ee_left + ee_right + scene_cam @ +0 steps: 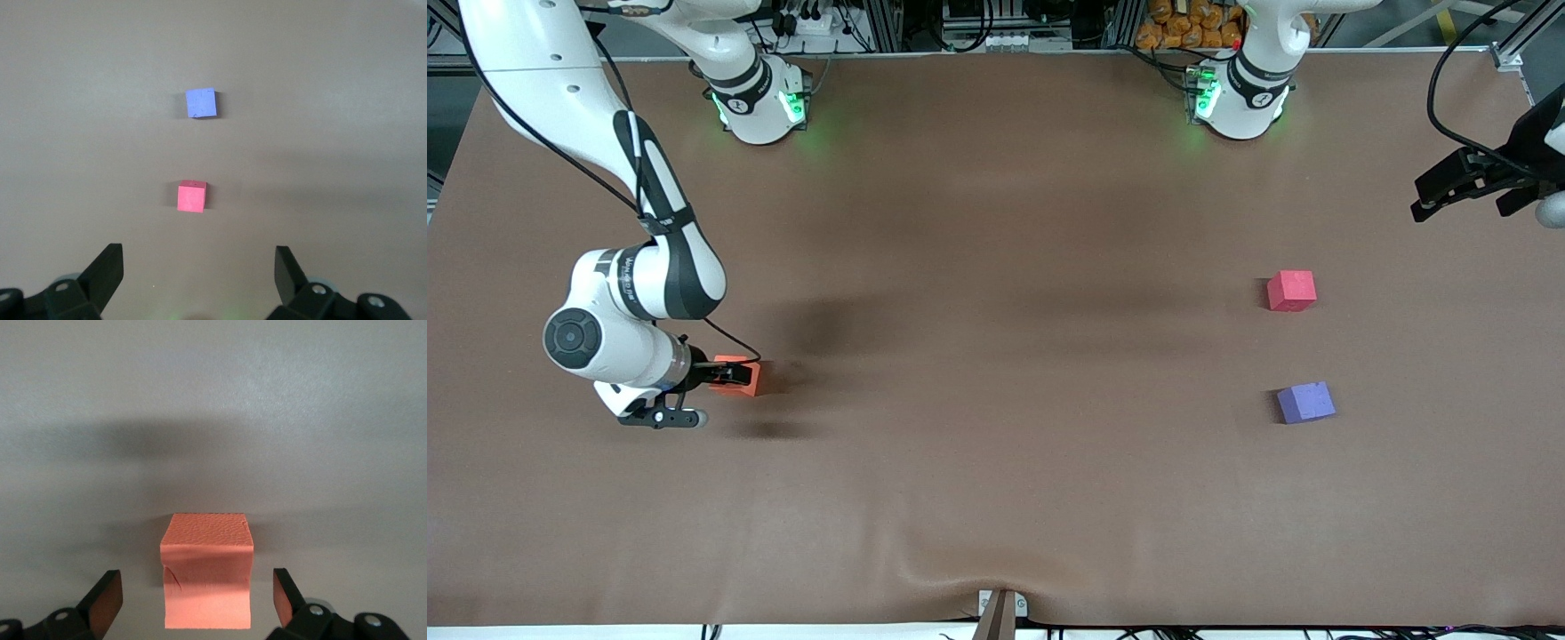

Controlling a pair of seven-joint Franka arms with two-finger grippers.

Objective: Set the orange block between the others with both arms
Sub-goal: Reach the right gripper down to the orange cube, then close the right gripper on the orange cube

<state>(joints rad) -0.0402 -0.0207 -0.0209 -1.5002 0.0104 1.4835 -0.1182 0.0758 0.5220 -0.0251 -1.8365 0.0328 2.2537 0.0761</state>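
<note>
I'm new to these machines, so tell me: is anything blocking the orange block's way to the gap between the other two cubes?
Nothing visible is. The orange block sits between the open fingers of the right pincer at the right arm's end. Only bare brown table lies between it and the gap separating the red-pink cube from the purple-blue cube.

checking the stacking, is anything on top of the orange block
Nothing rests on the orange block; its top is bare. The right gripper stands open around it, fingers apart from its sides. Its underside on the table is hidden.

Orange block [740, 374] on table; red-pink cube [1291, 291], purple cube [1305, 402] well apart.
</note>
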